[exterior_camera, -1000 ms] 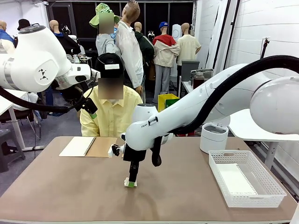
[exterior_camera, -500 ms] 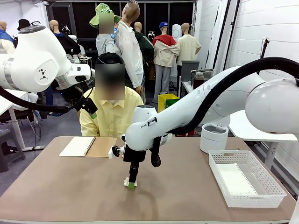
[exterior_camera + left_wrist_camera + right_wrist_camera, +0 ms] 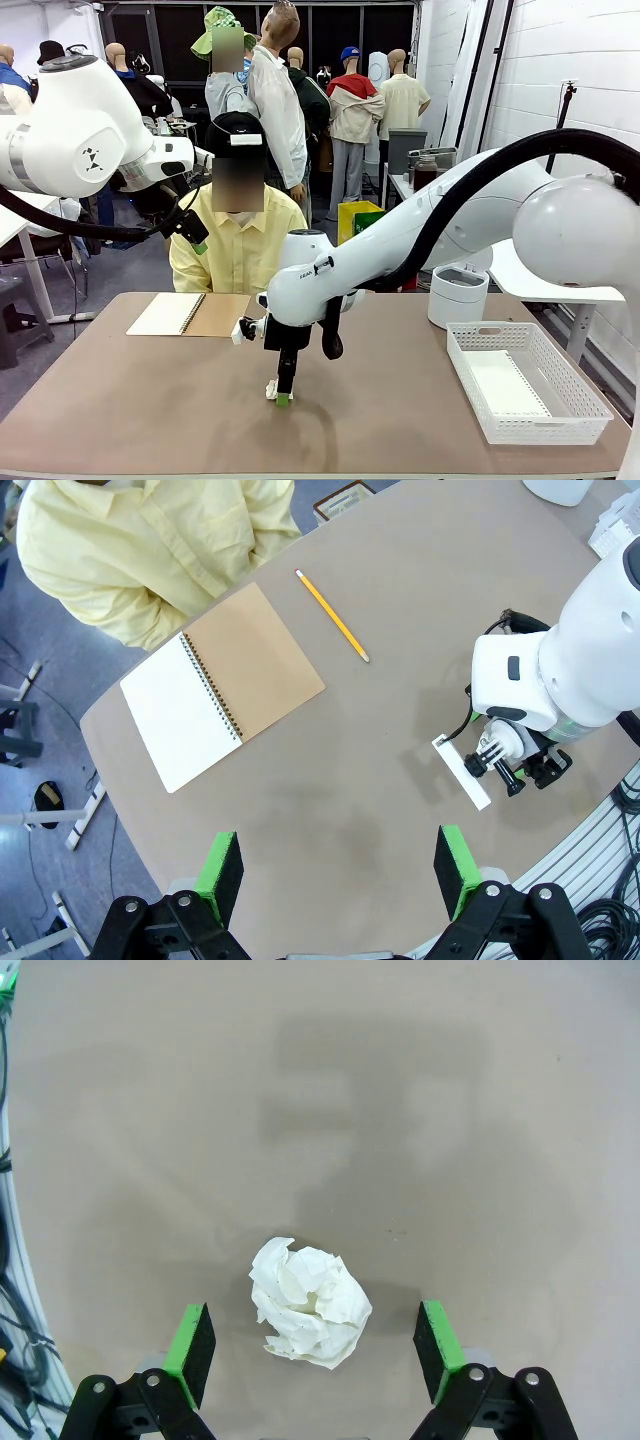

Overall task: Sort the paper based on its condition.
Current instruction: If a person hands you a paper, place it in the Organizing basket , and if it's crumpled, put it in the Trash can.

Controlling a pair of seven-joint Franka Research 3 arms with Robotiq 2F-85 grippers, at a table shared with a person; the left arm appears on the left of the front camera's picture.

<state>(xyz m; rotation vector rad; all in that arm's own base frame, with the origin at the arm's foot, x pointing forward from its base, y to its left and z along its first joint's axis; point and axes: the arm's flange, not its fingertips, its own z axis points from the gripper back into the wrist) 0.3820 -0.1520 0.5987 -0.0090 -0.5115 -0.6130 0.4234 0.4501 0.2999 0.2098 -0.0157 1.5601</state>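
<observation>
Left end effector (image 3: pixel 340 875) is hanging high over the bench's (image 3: pixel 120 400) left side, jaws wide, nothing between the pads. Below it: open spiral notebook (image 3: pixel 222 684) near the person's edge, pencil (image 3: pixel 332 615) just beside it, both well apart from the work.

Right end effector (image 3: pixel 315 1350) is pointing straight down at mid-bench, jaws spread wide and empty. Crumpled paper ball (image 3: pixel 310 1301) is sitting on the bench directly between the two green pads (image 3: pixel 192 1352), roughly centred, slightly closer to the left-hand pad in the wrist view; not touching either. Ball is roughly round, so no long axis to align to. In the front view the fingertips are sitting down at the bench surface, the ball barely showing beside them (image 3: pixel 271 389).

Right arm is clearly the nearer one; my read is a straight close takes it.

Far right: white basket (image 3: pixel 527 395) with a flat sheet (image 3: pixel 505 383) inside, white bin (image 3: pixel 458 294) behind it. Crumpled one probably belongs in the bin.
</observation>
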